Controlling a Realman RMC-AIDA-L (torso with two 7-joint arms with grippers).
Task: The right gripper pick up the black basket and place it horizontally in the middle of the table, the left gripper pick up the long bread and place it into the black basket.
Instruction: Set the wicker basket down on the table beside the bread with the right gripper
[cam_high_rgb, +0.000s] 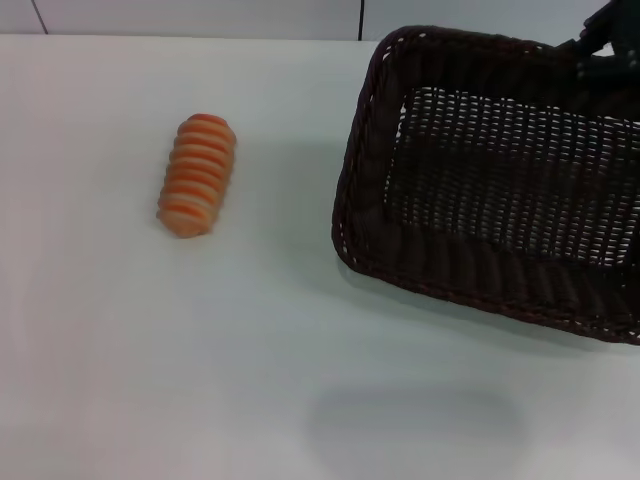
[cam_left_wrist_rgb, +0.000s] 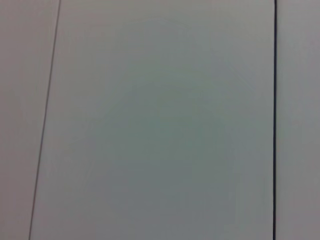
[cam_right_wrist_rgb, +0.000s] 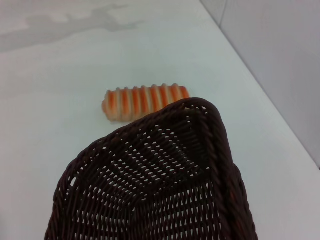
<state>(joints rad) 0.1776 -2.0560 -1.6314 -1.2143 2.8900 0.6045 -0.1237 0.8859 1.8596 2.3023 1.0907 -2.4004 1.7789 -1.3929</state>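
Note:
The black basket (cam_high_rgb: 356, 175) is at the right of the table (cam_high_rgb: 200, 350), tilted, with its near left corner casting a shadow on the table. My right gripper (cam_high_rgb: 598, 45) shows as black parts at the basket's far right rim and grips that rim. The right wrist view looks along the basket's rim (cam_right_wrist_rgb: 220, 165) from close up. The long bread (cam_high_rgb: 197, 174), striped orange and cream, lies alone on the table left of the basket, a good gap away. It also shows past the basket in the right wrist view (cam_right_wrist_rgb: 145, 101). My left gripper is out of view.
The table's far edge meets a pale wall (cam_high_rgb: 200, 15). A faint shadow (cam_high_rgb: 410, 425) lies on the table near the front. The left wrist view shows only pale panels (cam_left_wrist_rgb: 160, 125) with thin seams.

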